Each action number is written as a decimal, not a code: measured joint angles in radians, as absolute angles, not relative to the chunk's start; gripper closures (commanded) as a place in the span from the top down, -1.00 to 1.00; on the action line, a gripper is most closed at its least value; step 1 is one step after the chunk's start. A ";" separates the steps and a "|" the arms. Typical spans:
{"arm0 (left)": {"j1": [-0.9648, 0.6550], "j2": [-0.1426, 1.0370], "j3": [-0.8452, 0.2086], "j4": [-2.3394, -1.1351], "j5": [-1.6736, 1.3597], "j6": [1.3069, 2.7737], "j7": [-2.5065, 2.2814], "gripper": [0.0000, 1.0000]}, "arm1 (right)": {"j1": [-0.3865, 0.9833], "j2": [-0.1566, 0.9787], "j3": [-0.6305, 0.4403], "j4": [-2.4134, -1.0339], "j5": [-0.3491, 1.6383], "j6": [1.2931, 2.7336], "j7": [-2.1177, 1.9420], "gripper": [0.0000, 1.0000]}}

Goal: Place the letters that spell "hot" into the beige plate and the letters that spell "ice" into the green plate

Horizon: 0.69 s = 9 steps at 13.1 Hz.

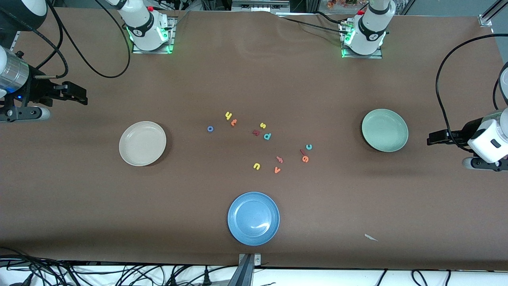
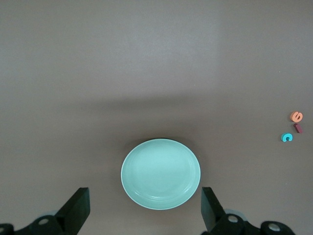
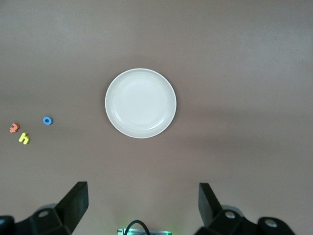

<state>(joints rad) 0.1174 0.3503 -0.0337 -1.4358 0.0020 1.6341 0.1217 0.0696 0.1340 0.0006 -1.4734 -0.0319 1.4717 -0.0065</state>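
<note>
The beige plate (image 1: pixel 142 143) (image 3: pixel 140 103) lies toward the right arm's end of the table, and the green plate (image 1: pixel 384 130) (image 2: pixel 160 174) toward the left arm's end. Both hold nothing. Between them lie the yellow h (image 1: pixel 228 115) (image 3: pixel 24 139), orange t (image 1: pixel 234 122) (image 3: pixel 14 128) and blue o (image 1: pixel 210 128) (image 3: pixel 47 120). The teal c (image 1: pixel 308 147) (image 2: pixel 287 137), dark red i (image 1: pixel 303 152) (image 2: pixel 298 129) and orange e (image 1: pixel 305 159) (image 2: pixel 296 116) sit nearer the green plate. My right gripper (image 1: pixel 81 97) (image 3: pixel 142 208) hangs open over the table's end past the beige plate. My left gripper (image 1: pixel 432 140) (image 2: pixel 145 210) hangs open past the green plate.
A blue plate (image 1: pixel 253 218) lies nearest the front camera. Other letters are scattered mid-table: yellow s (image 1: pixel 262 125), dark red k (image 1: pixel 256 132), teal p (image 1: pixel 267 136), yellow u (image 1: pixel 256 166), orange v (image 1: pixel 277 170). A white scrap (image 1: pixel 371 237) lies near the front edge.
</note>
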 measured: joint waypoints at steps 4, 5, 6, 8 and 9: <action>0.118 0.351 -0.034 -1.438 0.002 1.634 0.122 1.00 | 0.070 0.134 0.001 -1.473 -0.032 1.472 -0.007 1.00; 0.118 0.351 -0.034 -1.441 0.002 1.634 0.122 1.00 | 0.070 0.134 0.001 -1.473 -0.032 1.472 -0.007 1.00; 0.117 0.353 -0.034 -1.444 0.002 1.634 0.120 1.00 | 0.070 0.134 0.001 -1.473 -0.032 1.472 -0.007 1.00; 0.106 0.361 -0.037 -1.448 0.002 1.633 0.093 1.00 | 0.069 0.134 0.000 -1.473 -0.032 1.471 -0.006 1.00; 0.090 0.371 -0.039 -1.451 0.001 1.633 0.065 1.00 | 0.069 0.134 -0.001 -1.473 -0.032 1.471 -0.006 1.00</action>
<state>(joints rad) 0.0896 0.3707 -0.0387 -1.4506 0.0012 1.6331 0.0651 0.0687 0.1340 -0.0007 -1.4734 -0.0319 1.4713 -0.0065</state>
